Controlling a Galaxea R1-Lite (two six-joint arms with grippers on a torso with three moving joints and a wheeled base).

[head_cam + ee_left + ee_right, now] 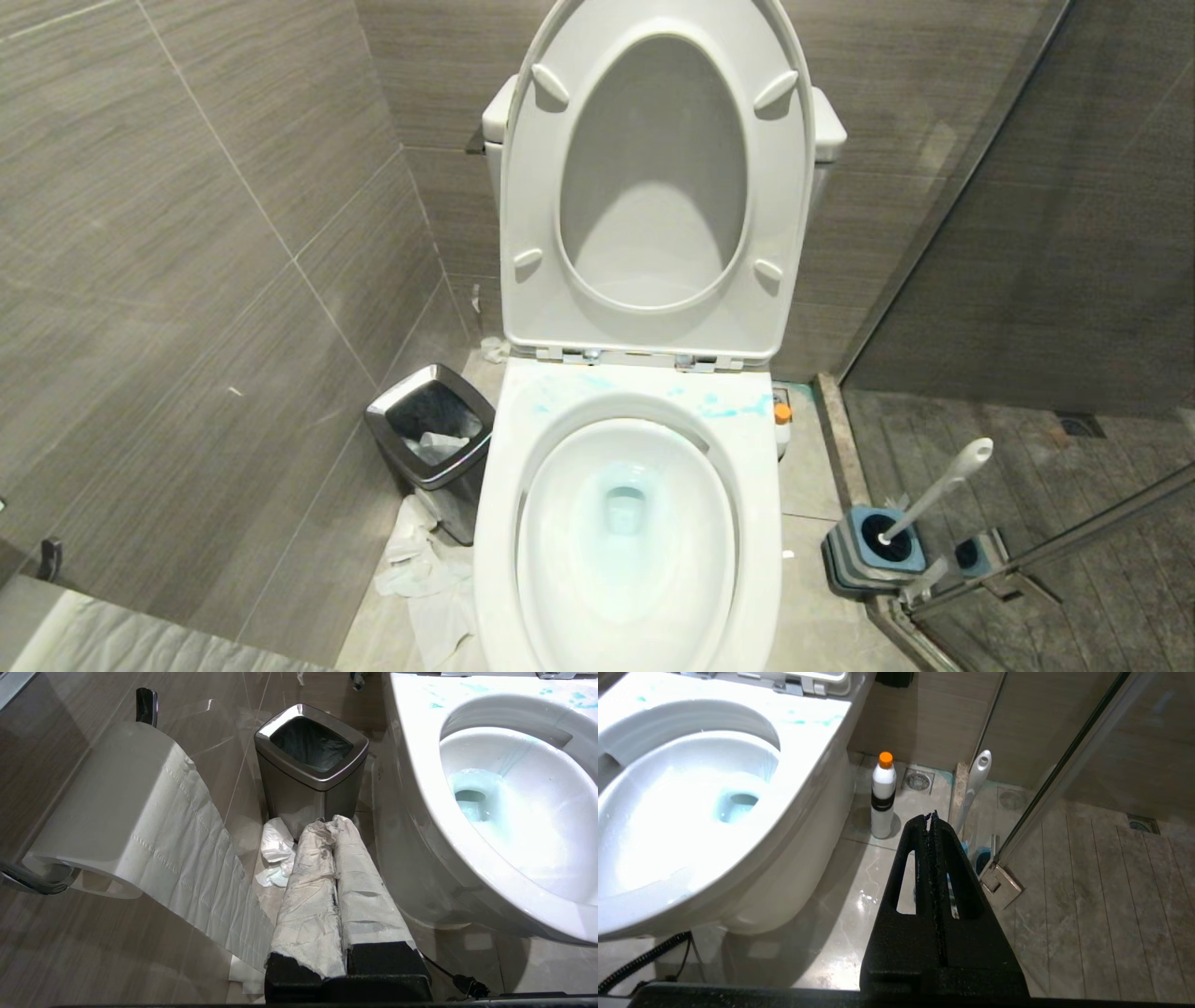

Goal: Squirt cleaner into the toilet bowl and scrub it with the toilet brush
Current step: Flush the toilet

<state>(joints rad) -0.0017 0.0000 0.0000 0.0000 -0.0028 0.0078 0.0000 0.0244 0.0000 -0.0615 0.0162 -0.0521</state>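
The white toilet bowl point(499, 523) stands with seat and lid raised; pale blue liquid tints its water and blue smears mark the back rim point(724, 406). The cleaner point(883, 795), a white bottle with an orange cap, stands on the floor right of the toilet bowl point(798, 798). The toilet brush point(943, 485) leans in its blue and grey holder point(864, 551) by the glass door; its white handle point(973, 788) shows beyond my right gripper point(932, 817), which is shut and empty. My left gripper point(329, 823), wrapped in white tape, is shut and empty, left of the toilet bowl point(411, 765).
A steel-rimmed waste bin point(434, 448) sits left of the toilet, with crumpled paper point(420, 569) on the floor beside it. A paper roll point(121, 812) hangs on the left wall. A glass shower door point(1045, 784) with a metal hinge point(999, 884) bounds the right side.
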